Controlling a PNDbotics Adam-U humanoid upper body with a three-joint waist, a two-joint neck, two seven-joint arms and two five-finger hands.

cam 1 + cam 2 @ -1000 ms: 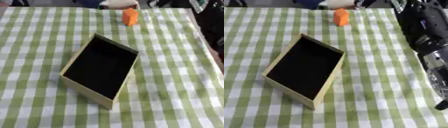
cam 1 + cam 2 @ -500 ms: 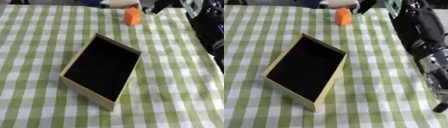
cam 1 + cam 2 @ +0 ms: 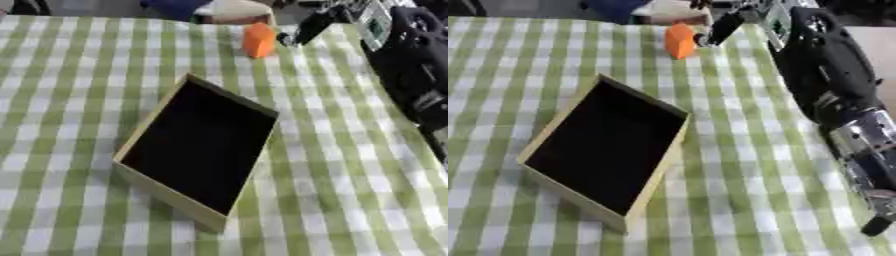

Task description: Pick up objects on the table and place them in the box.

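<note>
Right hand (image 3: 721, 27) reached to far table edge, fingers just beside orange block (image 3: 680, 41), not closed on it; whether they touch cannot be told | box (image 3: 605, 145) lies empty mid-table, well apart | risk: upright block likely toppled or pushed off the far edge if nudged before being gripped | left hand unseen

Your table (image 3: 70, 65), green-and-white checked cloth, open dark box (image 3: 199, 145) mid-table, orange block (image 3: 259, 40) just beside your right hand's fingers (image 3: 308, 29)
</note>
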